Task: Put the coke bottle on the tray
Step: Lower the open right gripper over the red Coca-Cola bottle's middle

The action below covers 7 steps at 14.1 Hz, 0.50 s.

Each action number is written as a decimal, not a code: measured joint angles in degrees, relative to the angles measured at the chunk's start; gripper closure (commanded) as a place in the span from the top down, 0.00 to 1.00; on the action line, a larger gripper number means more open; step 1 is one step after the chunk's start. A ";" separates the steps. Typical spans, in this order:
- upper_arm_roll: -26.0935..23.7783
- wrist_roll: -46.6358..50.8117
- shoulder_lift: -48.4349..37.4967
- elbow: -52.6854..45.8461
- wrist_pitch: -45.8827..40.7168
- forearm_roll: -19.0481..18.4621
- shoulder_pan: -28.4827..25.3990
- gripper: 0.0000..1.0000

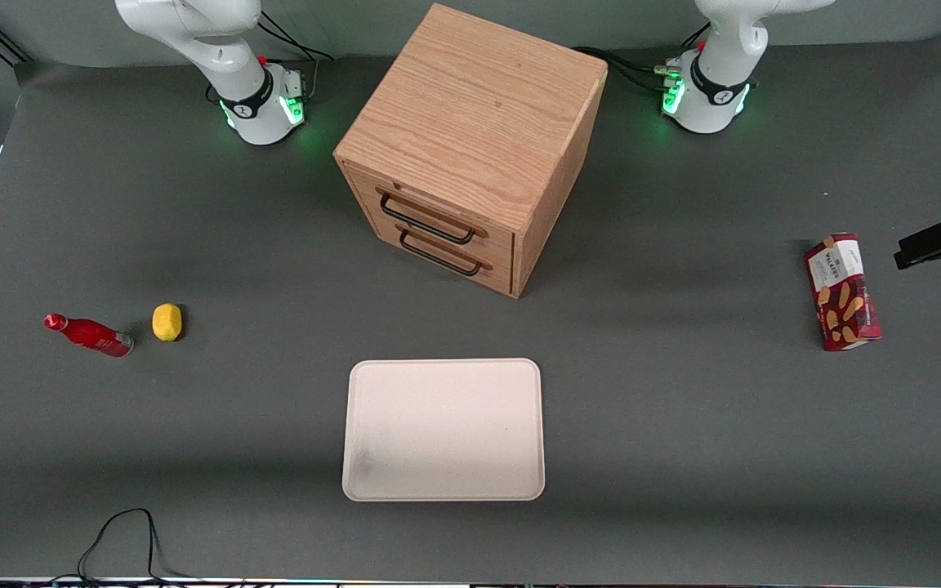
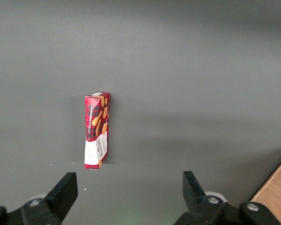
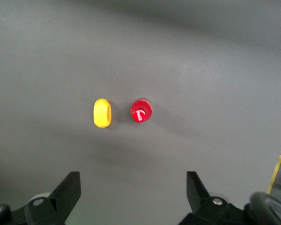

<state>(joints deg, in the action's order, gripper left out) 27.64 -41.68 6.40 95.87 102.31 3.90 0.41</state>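
The coke bottle [image 1: 88, 335], slim and red with a red cap, is on the grey table toward the working arm's end, beside a yellow lemon [image 1: 167, 322]. The right wrist view looks down on its cap [image 3: 141, 111], with the lemon [image 3: 102, 113] close beside it but apart. My right gripper [image 3: 133, 187] is open and empty, high above the table, well clear of the bottle; it does not show in the front view. The cream-white tray [image 1: 443, 429] lies flat, nearer the front camera than the cabinet, with nothing on it.
A wooden two-drawer cabinet [image 1: 470, 147] stands mid-table, farther from the camera than the tray. A red snack box [image 1: 843, 291] lies toward the parked arm's end and also shows in the left wrist view [image 2: 97, 130]. A black cable [image 1: 119, 539] loops at the table's front edge.
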 measured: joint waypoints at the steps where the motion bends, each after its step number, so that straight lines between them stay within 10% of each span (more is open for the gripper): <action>1: -0.02 -0.01 -0.01 2.07 2.28 0.01 -0.03 1.00; 7: -0.38 -0.06 -0.10 12.81 15.17 0.06 -0.12 1.00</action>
<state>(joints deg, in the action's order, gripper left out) 27.26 -41.74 6.30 108.68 117.48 3.96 0.29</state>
